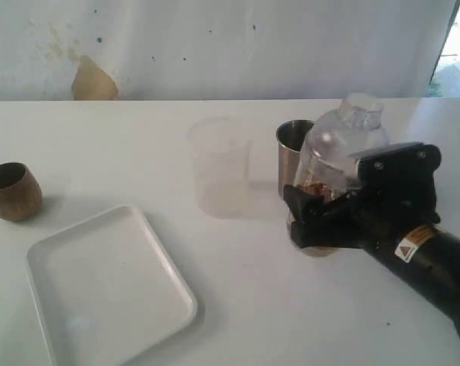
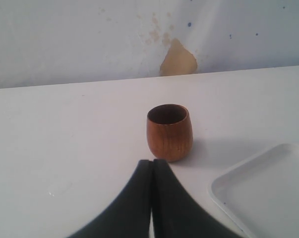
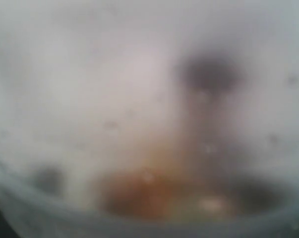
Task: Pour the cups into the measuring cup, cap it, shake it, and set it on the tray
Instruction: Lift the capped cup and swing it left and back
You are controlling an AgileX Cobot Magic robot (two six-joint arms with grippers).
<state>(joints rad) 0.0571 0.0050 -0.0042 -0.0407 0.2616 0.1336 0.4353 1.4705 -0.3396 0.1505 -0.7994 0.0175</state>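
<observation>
Table white, wall stained; right gripper clasps measuring cup; left gripper closed, empty.

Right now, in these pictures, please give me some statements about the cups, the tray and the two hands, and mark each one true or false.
1. The wooden cup stands on the tray. False: it stands on the table, beside the tray.
2. The left hand is shut and holds nothing. True.
3. The steel tumbler lies on its side. False: it stands upright, next to the measuring cup.
4. The measuring cup carries its dome lid. True.
5. The right hand grips the measuring cup near its bottom. True.
</observation>
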